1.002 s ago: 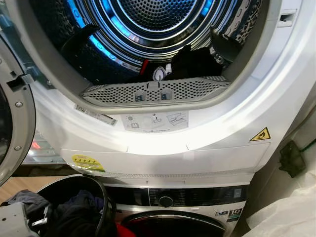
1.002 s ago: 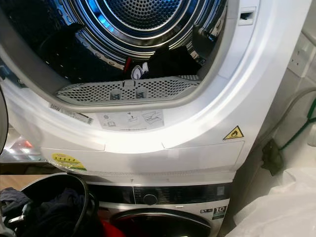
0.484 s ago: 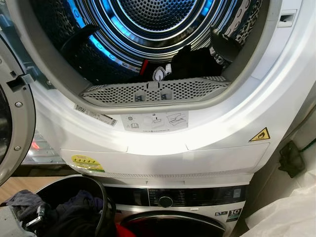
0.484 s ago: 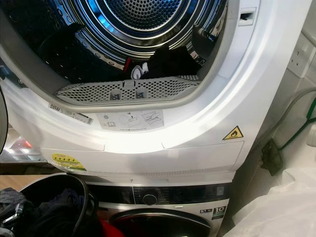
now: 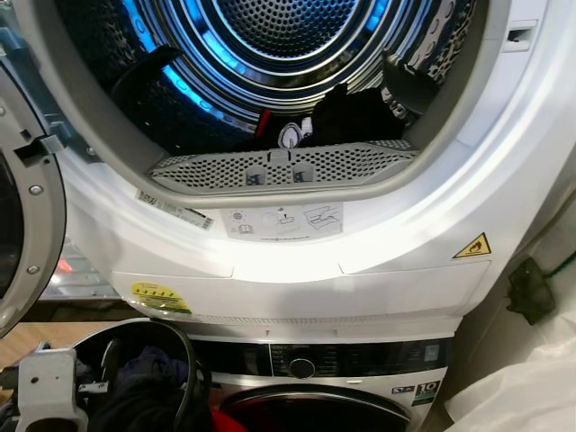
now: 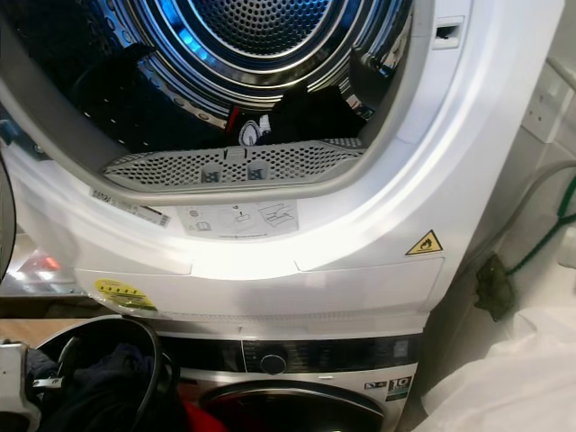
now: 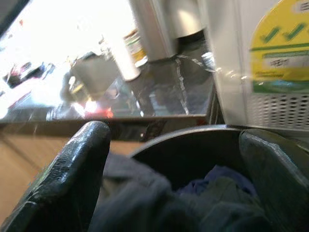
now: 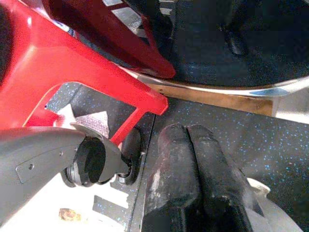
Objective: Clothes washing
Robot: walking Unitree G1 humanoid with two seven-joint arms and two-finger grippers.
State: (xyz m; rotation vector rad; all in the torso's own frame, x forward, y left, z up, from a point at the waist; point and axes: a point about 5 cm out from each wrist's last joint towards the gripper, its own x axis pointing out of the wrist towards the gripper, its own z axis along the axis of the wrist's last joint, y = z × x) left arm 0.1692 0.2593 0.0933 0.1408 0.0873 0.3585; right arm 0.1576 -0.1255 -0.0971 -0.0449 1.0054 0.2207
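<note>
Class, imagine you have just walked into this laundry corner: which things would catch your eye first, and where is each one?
The open dryer drum, lit blue, dominates the top of the head views, with dark clothes lying at its front edge behind the perforated lint filter. Below it sits the washing machine, and at lower left a dark basket full of laundry. The left gripper is in that basket, fingers open around dark cloth.

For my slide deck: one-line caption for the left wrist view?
Open left hand poised over dark clothes in the laundry basket.
</note>
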